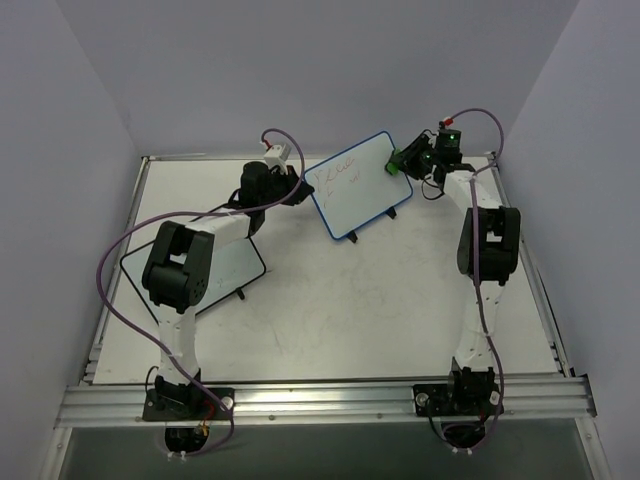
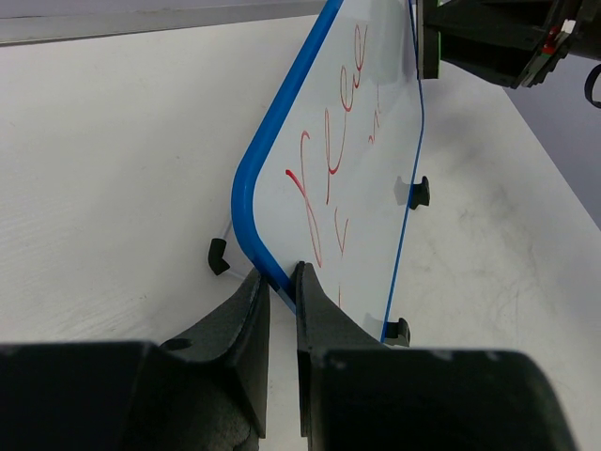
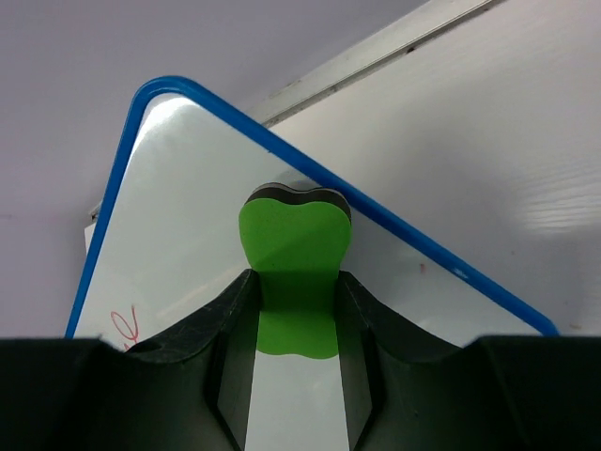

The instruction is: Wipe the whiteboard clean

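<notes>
At the far middle of the table (image 1: 350, 320), tilted back on its feet (image 2: 420, 192): the whiteboard (image 1: 355, 190), with the left gripper (image 2: 282, 277) pinched on its left edge and the right gripper (image 3: 296, 282) at its right edge, clamped on an eraser (image 3: 296, 240) that lies over the board's face just inside the rim. Nearer and further left on the same table, partly under the left arm (image 1: 175, 265) and well apart from the first: a second whiteboard (image 1: 234, 268), likewise propped on its own feet.
</notes>
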Controlling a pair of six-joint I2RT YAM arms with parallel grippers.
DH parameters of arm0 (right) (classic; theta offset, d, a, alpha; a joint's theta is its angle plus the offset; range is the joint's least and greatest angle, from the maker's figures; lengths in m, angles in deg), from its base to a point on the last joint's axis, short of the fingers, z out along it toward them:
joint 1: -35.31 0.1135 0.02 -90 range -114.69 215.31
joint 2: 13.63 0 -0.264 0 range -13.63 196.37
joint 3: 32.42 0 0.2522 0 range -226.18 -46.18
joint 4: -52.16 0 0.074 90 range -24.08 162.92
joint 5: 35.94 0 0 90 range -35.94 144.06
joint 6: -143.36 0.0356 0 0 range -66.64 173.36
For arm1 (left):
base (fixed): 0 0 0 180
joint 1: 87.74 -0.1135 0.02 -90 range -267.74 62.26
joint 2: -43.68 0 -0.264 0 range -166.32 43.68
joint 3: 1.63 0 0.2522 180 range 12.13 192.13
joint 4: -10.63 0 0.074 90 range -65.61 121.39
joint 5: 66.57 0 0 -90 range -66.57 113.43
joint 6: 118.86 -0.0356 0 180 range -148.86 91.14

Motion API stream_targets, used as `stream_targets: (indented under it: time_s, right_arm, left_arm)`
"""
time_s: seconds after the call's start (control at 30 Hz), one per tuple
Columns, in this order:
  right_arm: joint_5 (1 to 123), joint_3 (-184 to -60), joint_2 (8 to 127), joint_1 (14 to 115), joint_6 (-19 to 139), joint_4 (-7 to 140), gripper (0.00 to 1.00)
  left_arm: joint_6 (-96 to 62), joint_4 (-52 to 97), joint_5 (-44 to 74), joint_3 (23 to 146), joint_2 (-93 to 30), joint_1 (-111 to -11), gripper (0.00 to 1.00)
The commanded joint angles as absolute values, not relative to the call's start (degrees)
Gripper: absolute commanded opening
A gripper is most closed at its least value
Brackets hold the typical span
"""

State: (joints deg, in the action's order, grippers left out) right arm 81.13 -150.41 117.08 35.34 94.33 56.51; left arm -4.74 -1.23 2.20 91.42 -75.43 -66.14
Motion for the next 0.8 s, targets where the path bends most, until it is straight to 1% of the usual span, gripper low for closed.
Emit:
stream_targets:
  time_s: [0.0, 0.2, 0.43, 0.5, 0.53, 0.67, 0.77]
  right_arm:
    - [82.53, -154.37, 118.38, 37.68, 94.06, 59.33, 0.00]
    - [81.39, -152.98, 118.12, 37.95, 92.56, 59.95, 0.00]
    - [83.32, -138.76, 114.17, 35.66, 95.20, 51.62, 0.00]
    - [84.54, -136.37, 113.72, 35.14, 96.77, 49.67, 0.00]
    - [84.81, -134.62, 113.55, 33.39, 97.13, 48.53, 0.00]
    - [85.61, -131.45, 112.93, 31.62, 98.45, 46.77, 0.00]
    - [85.52, -131.34, 112.75, 30.83, 98.80, 46.50, 0.00]
  left_arm:
    - [-10.76, 4.27, 1.63, 91.85, -76.21, -64.80, 0.02]
    - [-10.93, 4.27, 1.72, 91.85, -76.12, -64.80, 0.02]
    - [-10.67, 4.09, 1.72, 91.67, -76.29, -64.80, 0.02]
    - [-10.76, 4.00, 1.72, 91.59, -76.29, -64.80, 0.02]
    - [-10.67, 4.00, 1.72, 91.50, -76.29, -64.80, 0.02]
    - [-10.67, 4.00, 1.72, 91.50, -76.12, -64.72, 0.02]
    - [-10.76, 4.00, 1.72, 91.59, -76.20, -64.80, 0.02]
